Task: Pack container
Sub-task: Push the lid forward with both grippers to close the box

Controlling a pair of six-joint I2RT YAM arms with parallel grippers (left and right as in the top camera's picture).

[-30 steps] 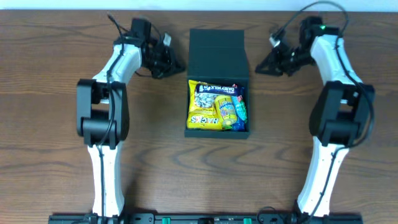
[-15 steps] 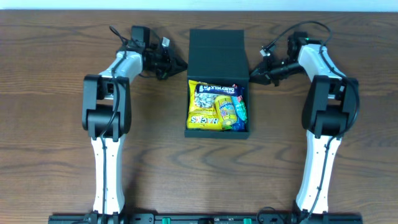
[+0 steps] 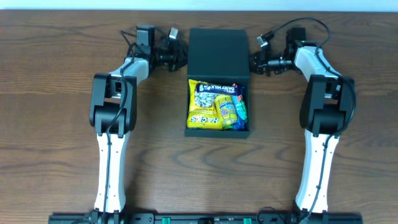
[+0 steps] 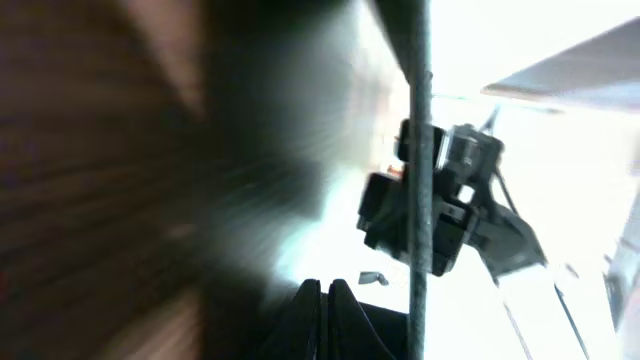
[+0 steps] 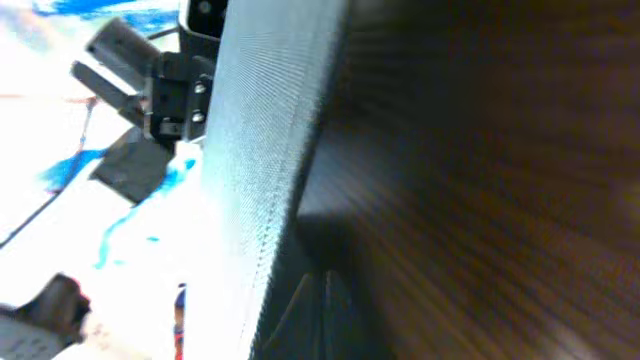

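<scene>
The dark teal container [image 3: 218, 131] sits at the table's middle with its flap lid [image 3: 217, 53] lying open behind it. Inside lie several snack packets, among them a yellow one [image 3: 205, 106] and a blue one [image 3: 241, 109]. My left gripper [image 3: 181, 57] is shut and sits at the lid's left edge. My right gripper [image 3: 253, 62] is shut and sits at the lid's right edge. In the left wrist view my shut fingers [image 4: 324, 300] lie beside the lid's thin edge [image 4: 418, 150]. In the right wrist view my shut fingers [image 5: 318, 295] lie against the dark lid [image 5: 270, 150].
The brown wooden table [image 3: 56, 124] spreads around the box. The two white arms run from the near edge up both sides, the left one [image 3: 109, 124] and the right one [image 3: 323, 124]. The table's far edge [image 3: 62, 10] is just behind the lid.
Both grippers have moved inward toward the open lid, the left one rightward and the right one leftward, until each reaches a side edge of the lid. The box and packets have not moved.
</scene>
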